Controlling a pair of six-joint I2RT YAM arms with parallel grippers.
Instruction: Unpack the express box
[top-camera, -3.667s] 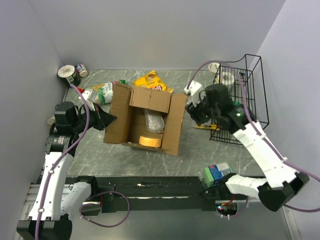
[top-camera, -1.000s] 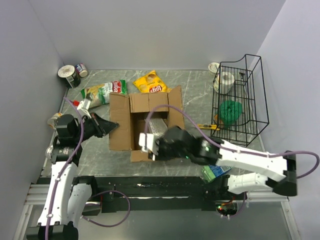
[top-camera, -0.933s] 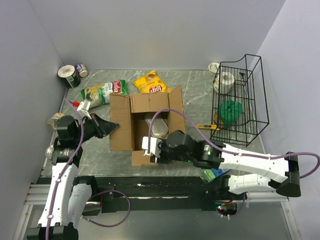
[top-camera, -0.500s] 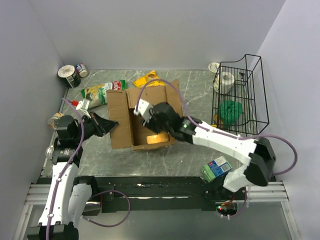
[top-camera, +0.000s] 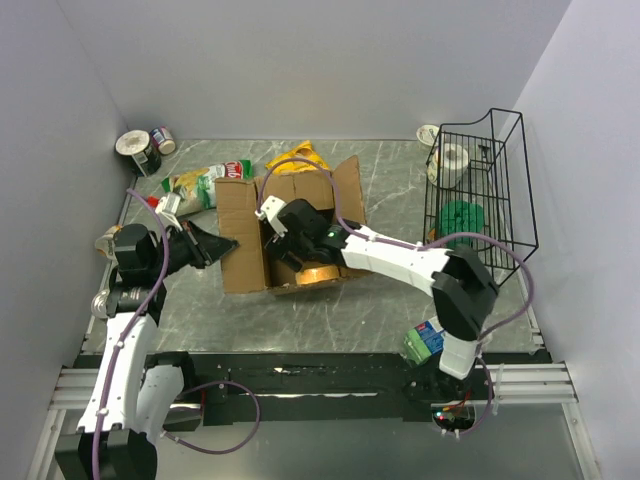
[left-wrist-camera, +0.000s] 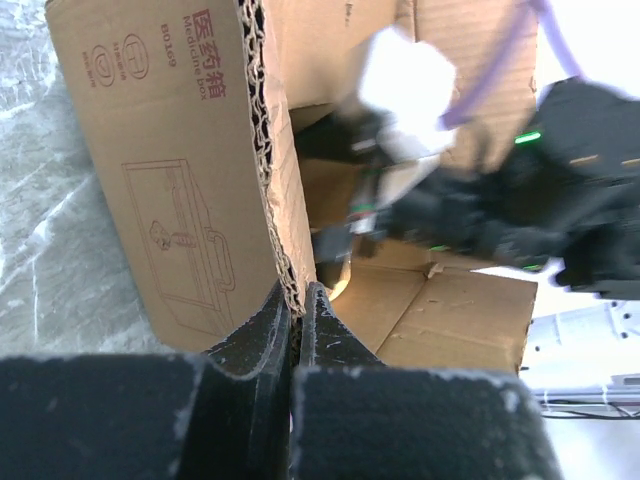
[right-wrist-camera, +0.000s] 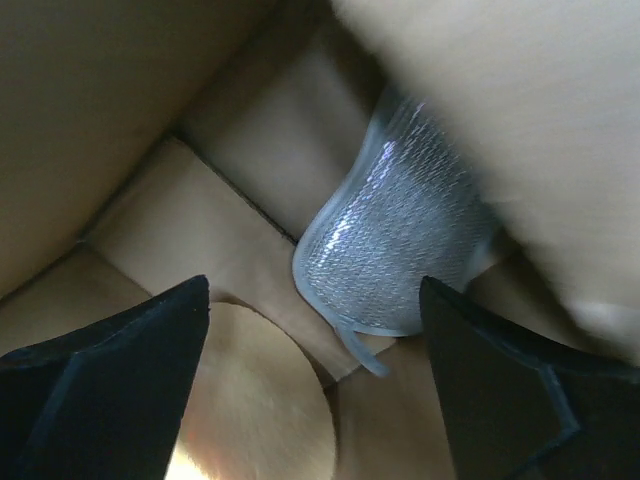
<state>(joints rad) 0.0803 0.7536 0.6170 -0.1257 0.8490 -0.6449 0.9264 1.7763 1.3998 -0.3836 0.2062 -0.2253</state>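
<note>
The express box (top-camera: 243, 240), an open brown carton, stands at the table's middle. My left gripper (top-camera: 222, 244) is shut on the edge of its left flap (left-wrist-camera: 190, 170), which shows pinched between the black fingers (left-wrist-camera: 325, 325) in the left wrist view. My right gripper (top-camera: 285, 235) is down inside the box and open, its fingers (right-wrist-camera: 130, 370) spread wide. Between them lie a silvery mesh pad and a round golden disc (right-wrist-camera: 260, 410) on the box floor. The disc also shows in the top view (top-camera: 318, 272).
A black wire basket (top-camera: 478, 200) with a green object and a tape roll stands at the right. Snack bags (top-camera: 205, 183) and a yellow bag (top-camera: 295, 160) lie behind the box. Cans (top-camera: 140, 148) sit in the far left corner. A green-blue packet box (top-camera: 428, 338) lies near right.
My right arm swung from the box's near side up over it and reached down inside. The box shifted and turned slightly. My left gripper kept its hold on the flap.
</note>
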